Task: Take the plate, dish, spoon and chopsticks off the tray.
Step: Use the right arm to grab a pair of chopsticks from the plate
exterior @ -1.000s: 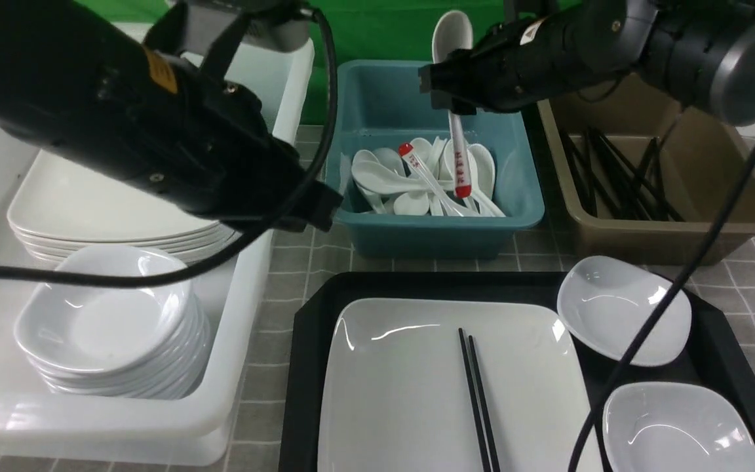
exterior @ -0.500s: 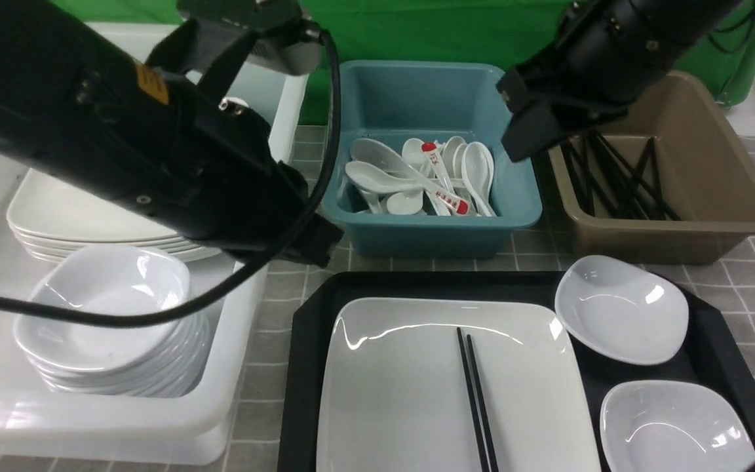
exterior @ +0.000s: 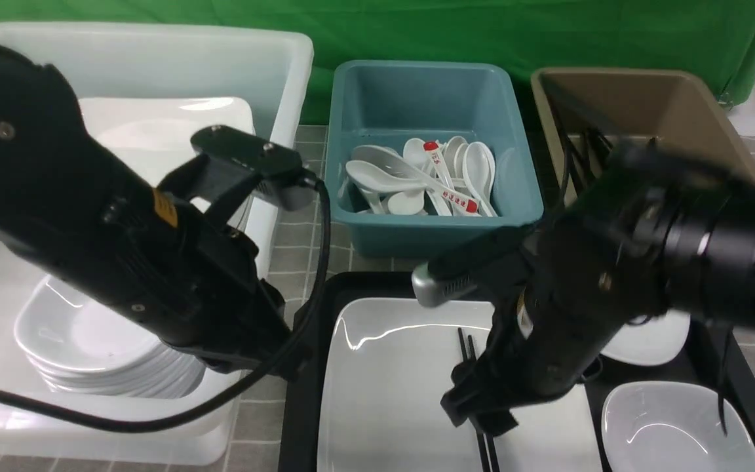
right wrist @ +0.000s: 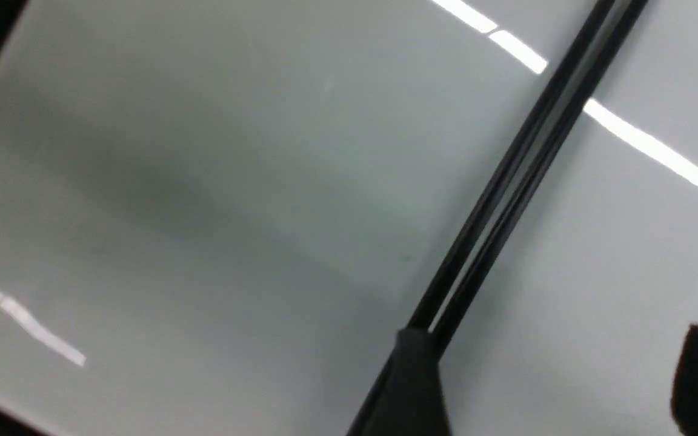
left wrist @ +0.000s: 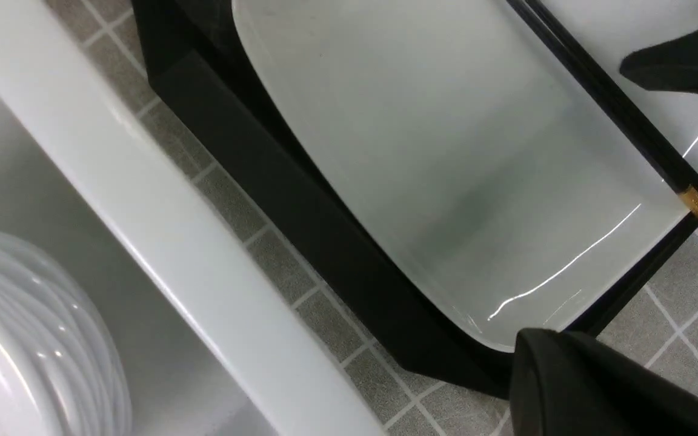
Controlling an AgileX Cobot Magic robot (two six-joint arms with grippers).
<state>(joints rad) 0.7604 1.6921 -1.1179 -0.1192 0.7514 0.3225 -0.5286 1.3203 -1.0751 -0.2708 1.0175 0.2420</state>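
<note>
The black tray (exterior: 299,426) holds the white square plate (exterior: 390,393), and the black chopsticks (exterior: 464,341) lie across the plate. My right gripper (exterior: 482,416) hangs low over them. In the right wrist view it (right wrist: 558,357) is open, and one finger (right wrist: 412,381) hangs just above the chopsticks (right wrist: 506,181). Two small white dishes sit at the tray's right: one (exterior: 649,344) half hidden by my right arm, one (exterior: 672,426) nearer. The task's spoon cannot be picked out among the spoons in the teal bin. My left arm (exterior: 154,262) reaches the tray's left rim; one finger (left wrist: 591,387) shows by the plate's corner (left wrist: 506,303).
A white bin (exterior: 154,59) on the left holds stacked plates and a stack of small dishes (exterior: 89,341). Behind the tray stand a teal bin (exterior: 508,196) with several spoons and a brown bin (exterior: 692,111) with chopsticks. The table is grey tile.
The right arm swung from above the teal bin down over the plate; the red-marked spoon it held now lies in the bin. The left arm moved nearer, down to the tray's left rim.
</note>
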